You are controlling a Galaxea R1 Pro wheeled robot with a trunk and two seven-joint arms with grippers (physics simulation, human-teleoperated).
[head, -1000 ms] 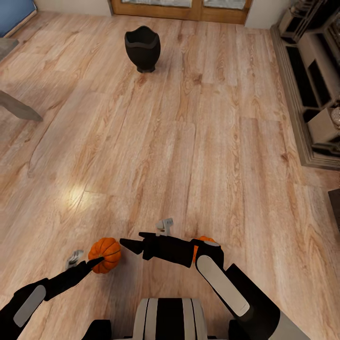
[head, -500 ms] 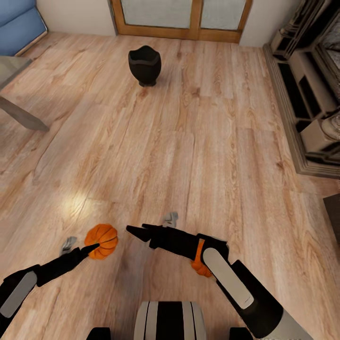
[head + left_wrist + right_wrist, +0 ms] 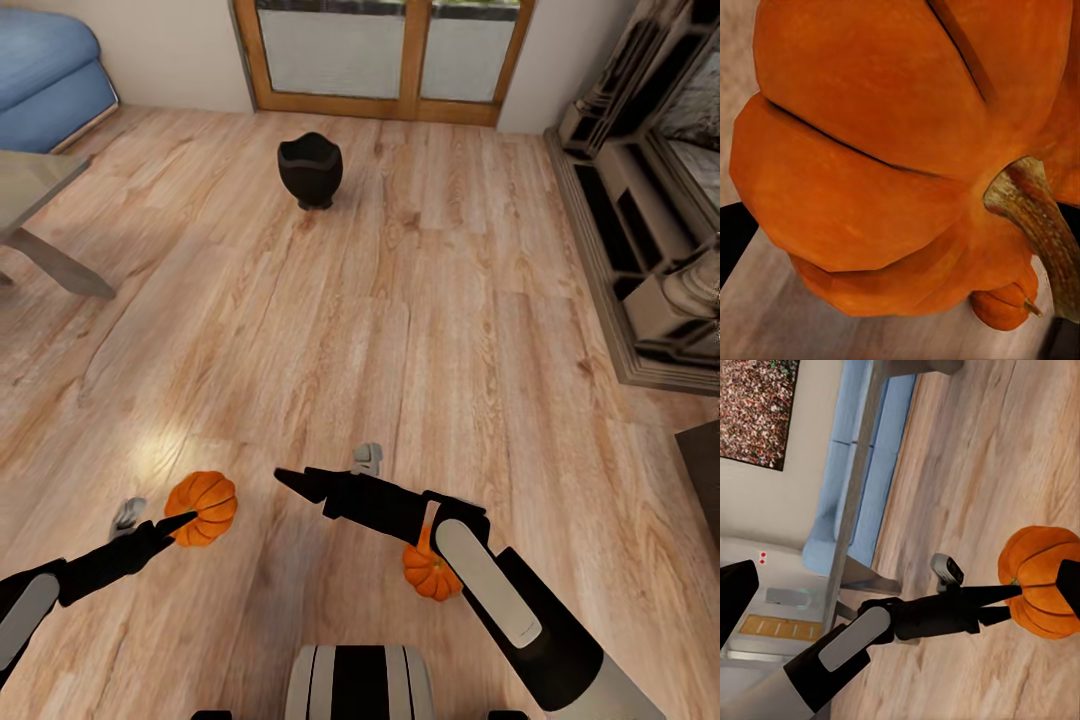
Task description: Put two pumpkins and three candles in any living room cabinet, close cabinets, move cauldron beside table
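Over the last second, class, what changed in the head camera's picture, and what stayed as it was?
The camera tilted up: more of the door and sofa came into view. The left claw still holds the larger pumpkin. The second pumpkin, earlier nearly hidden behind the right arm, now shows below it on the floor. The right claw stays empty. The cauldron seems unmoved.

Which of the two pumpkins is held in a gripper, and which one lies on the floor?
The pumpkin at the left gripper is held. The other pumpkin lies on the floor under the right arm, ungripped.
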